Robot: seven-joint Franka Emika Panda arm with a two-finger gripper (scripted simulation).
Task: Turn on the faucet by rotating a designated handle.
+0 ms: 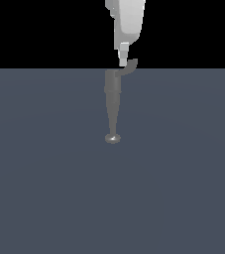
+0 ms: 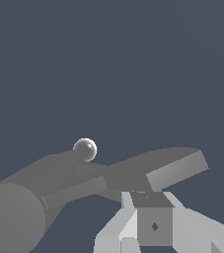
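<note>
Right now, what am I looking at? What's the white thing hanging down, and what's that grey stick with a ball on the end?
These are computer-made pictures of a robot arm. The white thing is the arm's end, and its gripper is the part that grabs. One picture comes from a camera standing away from the arm; the other comes from a camera on its wrist, looking past the gripper. The grey stick is a faucet on a flat blue-grey floor. Its long spout ends in a round tip. The short curved piece on top is the handle, which turns the water on. The gripper is right next to it and seems to hold nothing. I can't tell if it's open.
</note>
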